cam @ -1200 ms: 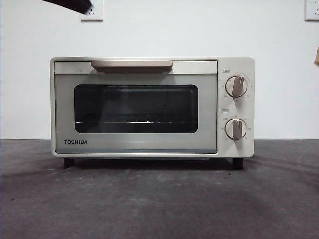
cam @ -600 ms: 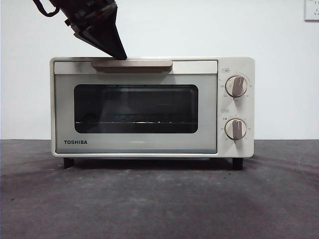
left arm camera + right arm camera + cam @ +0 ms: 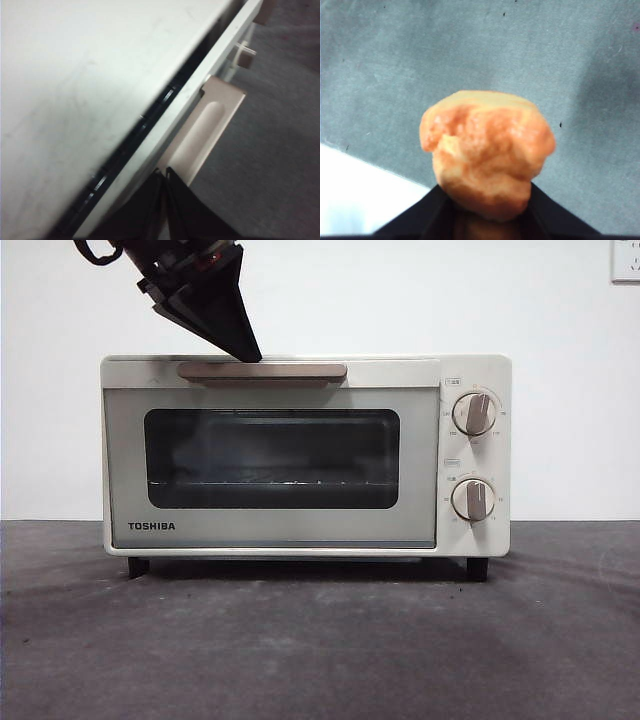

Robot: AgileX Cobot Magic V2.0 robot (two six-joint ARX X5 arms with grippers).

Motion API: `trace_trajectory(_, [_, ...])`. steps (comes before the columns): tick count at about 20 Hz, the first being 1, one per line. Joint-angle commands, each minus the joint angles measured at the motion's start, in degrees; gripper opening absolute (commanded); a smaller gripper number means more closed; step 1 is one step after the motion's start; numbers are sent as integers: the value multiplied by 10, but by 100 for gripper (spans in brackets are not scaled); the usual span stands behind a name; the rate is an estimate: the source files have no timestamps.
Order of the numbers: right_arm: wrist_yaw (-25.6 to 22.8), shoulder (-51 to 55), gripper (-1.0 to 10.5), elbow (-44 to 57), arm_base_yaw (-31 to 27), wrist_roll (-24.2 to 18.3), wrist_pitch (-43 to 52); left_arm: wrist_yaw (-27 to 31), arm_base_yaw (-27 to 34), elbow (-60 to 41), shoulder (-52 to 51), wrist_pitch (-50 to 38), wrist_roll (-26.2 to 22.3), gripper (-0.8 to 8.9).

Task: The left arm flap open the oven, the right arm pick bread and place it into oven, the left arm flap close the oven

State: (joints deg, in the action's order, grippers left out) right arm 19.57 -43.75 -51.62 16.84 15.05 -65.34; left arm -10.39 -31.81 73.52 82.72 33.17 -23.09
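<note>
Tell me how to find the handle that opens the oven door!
Look at the big cream-white oven standing on the dark table. Along the top of its glass door runs a flat beige-brown bar, the handle, with the left gripper at it and its jaws together. Unlike the two round knobs on the right, it is long and straight.

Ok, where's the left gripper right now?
Front view: left gripper comes down from upper left, tip at the handle on the oven door's top edge, jaws together.
</note>
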Motion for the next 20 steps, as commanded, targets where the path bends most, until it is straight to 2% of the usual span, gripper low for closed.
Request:
trace_trajectory(1, [3,-2,127,-9,3,-1,3,3,-8,1,13,33,16,16])
trace_trajectory(3, [3,-2,127,-9,3,-1,3,3,-12,1,13,45,32,16])
trace_trajectory(5, [3,-2,127,-9,3,-1,3,3,-14,1,13,54,71,16])
trace_trajectory(13, [3,-2,127,-9,3,-1,6,21,-28,0,13,96,85,16])
trace_trajectory(20, [2,-2,127,-9,3,-1,6,25,-59,-49,1,81,122,16])
